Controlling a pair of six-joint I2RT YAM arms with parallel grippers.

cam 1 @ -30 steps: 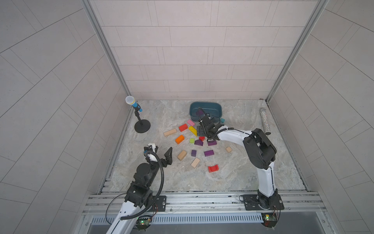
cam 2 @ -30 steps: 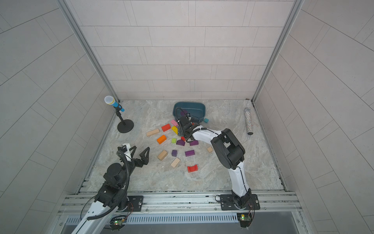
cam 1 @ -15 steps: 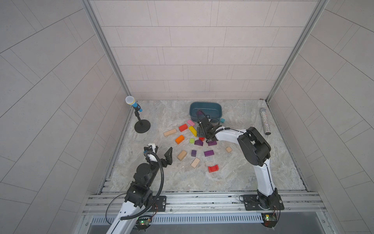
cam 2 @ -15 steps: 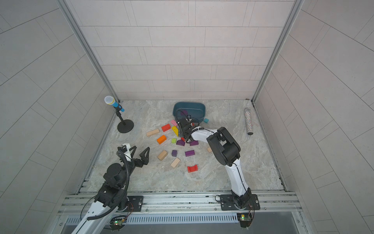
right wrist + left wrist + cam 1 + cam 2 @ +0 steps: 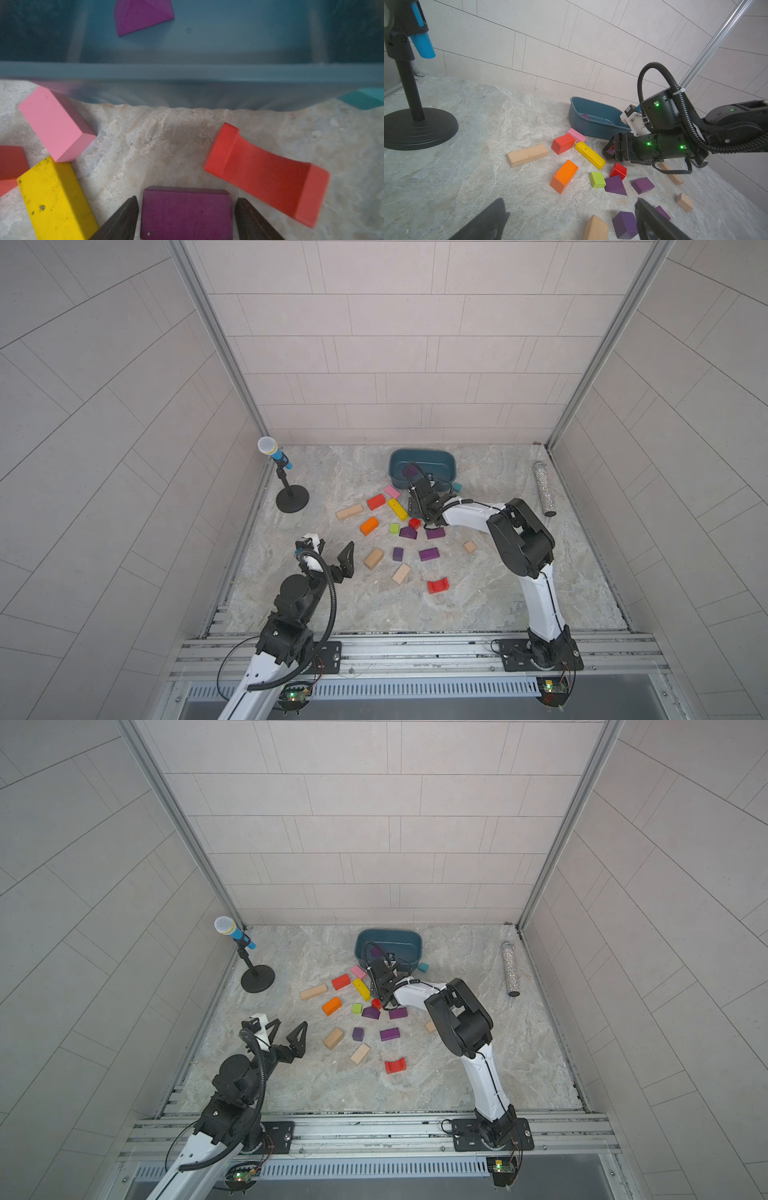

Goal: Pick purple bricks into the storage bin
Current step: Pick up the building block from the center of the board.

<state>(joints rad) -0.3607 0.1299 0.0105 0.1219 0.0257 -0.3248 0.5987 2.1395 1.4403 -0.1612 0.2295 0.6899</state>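
Right wrist view — right jaws flank purple brick (image 5: 186, 214), slim gaps; left jaws spread.

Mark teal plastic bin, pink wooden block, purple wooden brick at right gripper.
Teal plastic bin (image 5: 587, 126): left wrist, outer wall.
Pink wooden block (image 5: 49, 122): right wrist, broad face.
Purple wooden brick (image 5: 186, 214): right wrist, top face.

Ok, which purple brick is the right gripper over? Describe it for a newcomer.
Find the dark teal plastic storage bin. Outside its long wall, between the long yellow wooden bar and the curved red block, lies a flat rectangular purple wooden brick. It alone sits between the fingers of the right gripper; the peaked purple block is inside the bin.
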